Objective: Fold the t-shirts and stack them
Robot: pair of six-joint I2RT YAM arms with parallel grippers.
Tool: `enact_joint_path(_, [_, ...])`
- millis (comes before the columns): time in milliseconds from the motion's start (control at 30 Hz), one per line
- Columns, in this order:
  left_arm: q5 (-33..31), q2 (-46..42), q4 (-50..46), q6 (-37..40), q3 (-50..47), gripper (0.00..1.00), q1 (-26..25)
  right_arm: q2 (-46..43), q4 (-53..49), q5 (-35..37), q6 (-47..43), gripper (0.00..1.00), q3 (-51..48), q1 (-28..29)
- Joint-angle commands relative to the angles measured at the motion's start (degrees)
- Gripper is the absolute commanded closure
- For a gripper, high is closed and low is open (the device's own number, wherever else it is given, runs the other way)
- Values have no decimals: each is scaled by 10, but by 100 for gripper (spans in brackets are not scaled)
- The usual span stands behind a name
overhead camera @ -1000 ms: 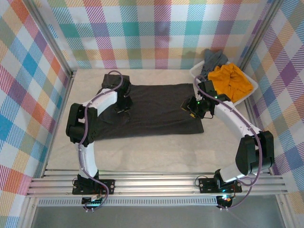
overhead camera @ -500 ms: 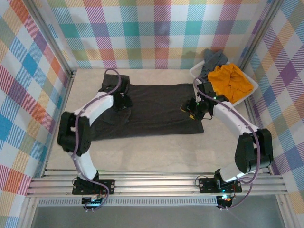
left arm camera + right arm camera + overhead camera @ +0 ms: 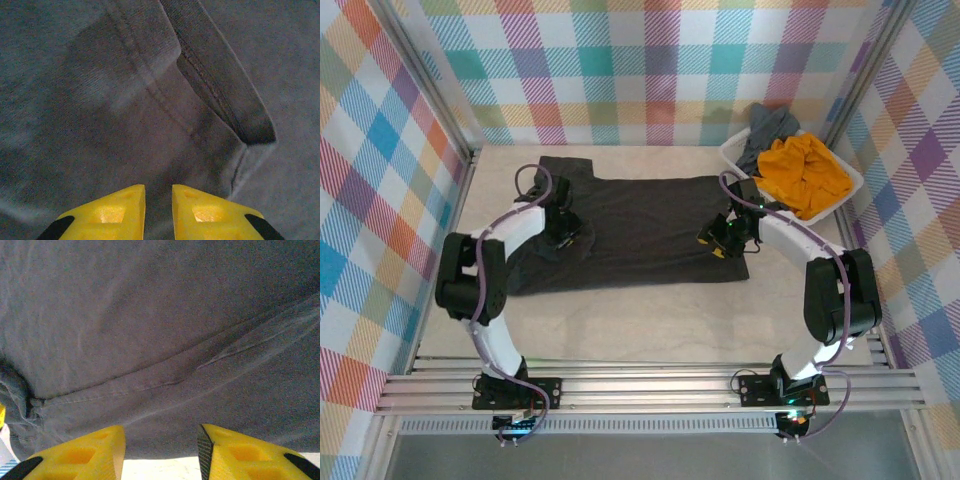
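Over the charcoal t-shirt (image 3: 650,230), left end effector (image 3: 158,202) barely parted, right end effector (image 3: 160,452) open

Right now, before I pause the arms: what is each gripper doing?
Left gripper: nearly closed, grip cannot be told.
Right gripper: open over the charcoal t-shirt.

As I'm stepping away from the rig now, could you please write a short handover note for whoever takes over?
Left pincer: low over the charcoal t-shirt, near its sleeve, jaws nearly together; grip unclear.
Right pincer: open over its hem at the right end.
The charcoal t-shirt lies spread on the table; mustard-orange t-shirt and slate grey t-shirt sit in the white basket.
Done: nothing stacked.
To do: fold all three, then stack.
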Motion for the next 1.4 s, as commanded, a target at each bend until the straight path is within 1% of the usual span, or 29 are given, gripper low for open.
enact_joint_path(0, [2,35,-7,6,58,78,-16,-4,1,-7,-2,57,16,-3])
enact_joint_path(100, [-5,71,-24,18,97,80,-24,-8,0,-7,-1,57,15,-3])
enact_joint_path(300, [0,111,-42,43,142,80,-50,-13,-3,-6,0,57,20,-4])
enact_joint_path(600, [19,130,-36,52,141,82,-64,-23,-5,-5,1,57,21,-5])
enact_joint_path(767, [50,142,-13,57,141,83,-69,-28,-6,-5,3,57,16,-5])
enact_joint_path(900, [98,146,37,61,127,83,-75,-32,-6,-4,2,57,11,-5])
enact_joint_path(967, [122,140,67,66,117,86,-76,-33,-7,-3,1,57,10,-5])
enact_joint_path(1000, [121,131,73,68,112,87,-76,-35,-8,-3,-1,57,10,-5])
enact_joint_path(1033, [104,111,78,68,102,87,-77,-36,-9,-3,-2,57,10,-5])
enact_joint_path(1100, [51,60,78,64,75,87,-76,-37,-11,0,-5,57,9,-5])
enact_joint_path(1133, [12,32,60,56,68,85,-75,-38,-12,0,-6,57,9,-5])
enact_joint_path(1167, [-14,10,51,43,55,83,-71,-38,-11,1,-8,57,8,-5])
enact_joint_path(1233, [-40,-21,49,21,31,76,-62,-37,-8,-2,-6,57,5,-5])
enact_joint_path(1267, [-49,-22,35,17,32,74,-58,-36,-6,-3,-6,57,3,-5])
enact_joint_path(1300, [-49,-16,24,19,40,72,-54,-35,-6,-4,-6,57,3,-5])
enact_joint_path(1367, [-51,8,3,33,61,72,-51,-33,-6,-5,-6,57,2,-5])
